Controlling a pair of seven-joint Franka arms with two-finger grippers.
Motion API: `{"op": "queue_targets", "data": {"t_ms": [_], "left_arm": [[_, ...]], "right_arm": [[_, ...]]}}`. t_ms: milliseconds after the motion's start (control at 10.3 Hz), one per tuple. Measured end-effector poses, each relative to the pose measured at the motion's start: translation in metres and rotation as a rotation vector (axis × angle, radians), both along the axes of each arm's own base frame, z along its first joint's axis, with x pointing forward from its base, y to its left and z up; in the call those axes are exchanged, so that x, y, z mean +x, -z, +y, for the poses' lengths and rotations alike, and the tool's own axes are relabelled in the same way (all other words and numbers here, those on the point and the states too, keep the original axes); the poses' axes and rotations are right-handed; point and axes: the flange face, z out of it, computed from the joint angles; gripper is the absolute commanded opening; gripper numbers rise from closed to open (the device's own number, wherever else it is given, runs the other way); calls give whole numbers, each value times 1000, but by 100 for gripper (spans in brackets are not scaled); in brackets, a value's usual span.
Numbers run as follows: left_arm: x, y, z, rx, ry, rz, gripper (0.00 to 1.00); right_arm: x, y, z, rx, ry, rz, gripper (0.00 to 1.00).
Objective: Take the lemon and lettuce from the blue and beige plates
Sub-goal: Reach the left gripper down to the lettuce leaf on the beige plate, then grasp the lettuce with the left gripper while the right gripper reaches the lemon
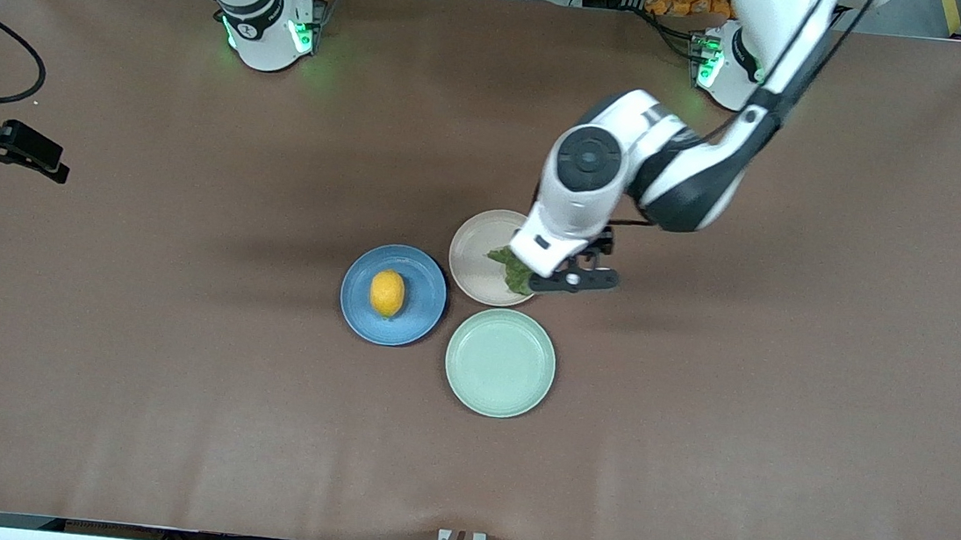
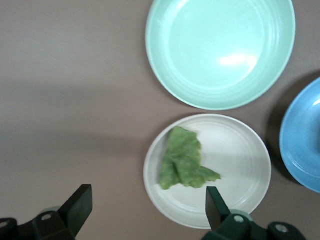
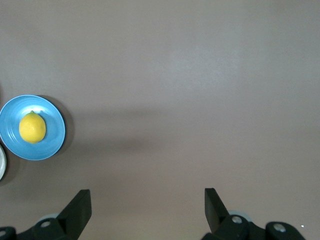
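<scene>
The lemon (image 1: 387, 293) lies in the middle of the blue plate (image 1: 419, 317). The lettuce (image 1: 511, 270) lies on the beige plate (image 1: 473, 252), beside the blue plate toward the left arm's end. My left gripper (image 1: 563, 280) hangs open and empty over the beige plate's rim. In the left wrist view the left gripper (image 2: 146, 202) has its jaws wide apart, short of the lettuce (image 2: 182, 160) on the beige plate (image 2: 240, 150). My right gripper (image 1: 33, 152) waits open over bare table at the right arm's end. The right gripper (image 3: 147, 200) is far from the lemon (image 3: 32, 127).
An empty mint-green plate (image 1: 500, 362) sits nearer the front camera than the beige plate, almost touching it; it also shows in the left wrist view (image 2: 220, 50). The brown table (image 1: 787, 379) spreads wide around the three plates.
</scene>
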Motion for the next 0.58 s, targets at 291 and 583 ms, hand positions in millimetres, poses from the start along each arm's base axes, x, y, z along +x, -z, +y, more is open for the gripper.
{"op": "queue_targets", "data": {"t_ms": [291, 583], "left_arm": [[-19, 65, -27, 21, 34, 31, 100], [-34, 114, -42, 54, 49, 27, 100]], "right_arm": [[24, 32, 27, 2, 1, -8, 100], [54, 89, 94, 6, 56, -20, 100]]}}
